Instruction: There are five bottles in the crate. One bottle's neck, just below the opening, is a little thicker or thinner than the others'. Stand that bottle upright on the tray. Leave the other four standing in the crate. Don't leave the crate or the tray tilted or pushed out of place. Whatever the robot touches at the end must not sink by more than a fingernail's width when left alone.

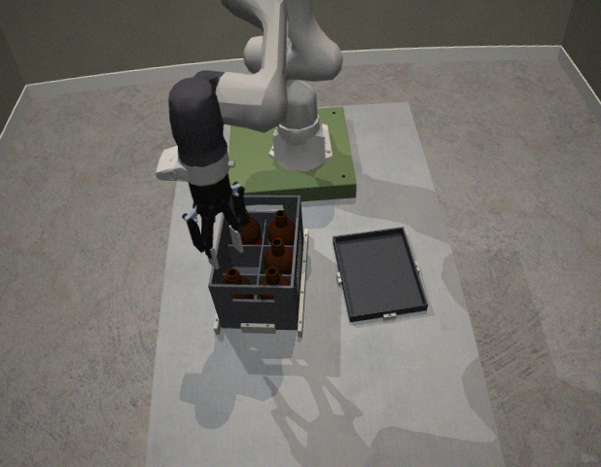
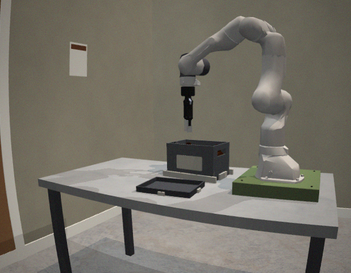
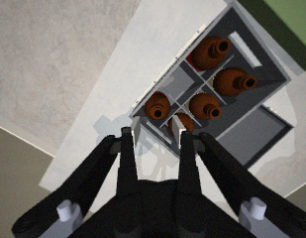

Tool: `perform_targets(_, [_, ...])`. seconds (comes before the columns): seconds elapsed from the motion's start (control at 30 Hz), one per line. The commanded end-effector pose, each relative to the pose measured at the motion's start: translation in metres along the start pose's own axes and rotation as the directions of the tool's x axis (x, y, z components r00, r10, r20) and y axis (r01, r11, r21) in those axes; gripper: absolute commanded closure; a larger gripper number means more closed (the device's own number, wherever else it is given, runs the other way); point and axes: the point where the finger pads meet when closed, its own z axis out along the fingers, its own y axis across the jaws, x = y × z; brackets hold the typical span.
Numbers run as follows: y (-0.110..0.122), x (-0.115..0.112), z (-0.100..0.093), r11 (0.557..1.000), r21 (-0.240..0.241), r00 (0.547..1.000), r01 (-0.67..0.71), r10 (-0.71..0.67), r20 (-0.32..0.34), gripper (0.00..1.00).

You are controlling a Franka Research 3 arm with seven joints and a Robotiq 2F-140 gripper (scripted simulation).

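Brown bottles (image 1: 278, 260) (image 3: 204, 105), dark grey crate (image 1: 261, 307) (image 2: 190, 150), black tray (image 1: 386, 312) (image 2: 162, 190), green base plate (image 1: 245, 173) (image 2: 275, 192), white-and-black arm (image 1: 255, 100) (image 2: 272, 70)

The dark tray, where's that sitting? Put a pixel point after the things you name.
In the top view, the tray (image 1: 378, 273) (image 2: 170, 185) (image 3: 254, 136) lies on the table (image 1: 391, 372) (image 2: 90, 187), right of the bottle crate (image 1: 258, 306) (image 2: 190, 162) (image 3: 286, 79).
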Motion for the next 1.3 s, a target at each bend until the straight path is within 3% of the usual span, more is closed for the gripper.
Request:
perform_targets(0.0, [0.0029,0.0027,-0.0034,1.0,-0.01,1.0,0.006,-0.006,-0.008,0.56])
perform_targets(0.17, [0.0029,0.0026,-0.0044,1.0,-0.01,1.0,0.006,-0.006,-0.008,0.56])
perform_targets(0.2, [0.0029,0.0026,-0.0044,1.0,-0.01,1.0,0.006,-0.006,-0.008,0.9])
perform_targets(1.27, [0.0029,0.0026,-0.0044,1.0,-0.01,1.0,0.006,-0.006,-0.008,0.9])
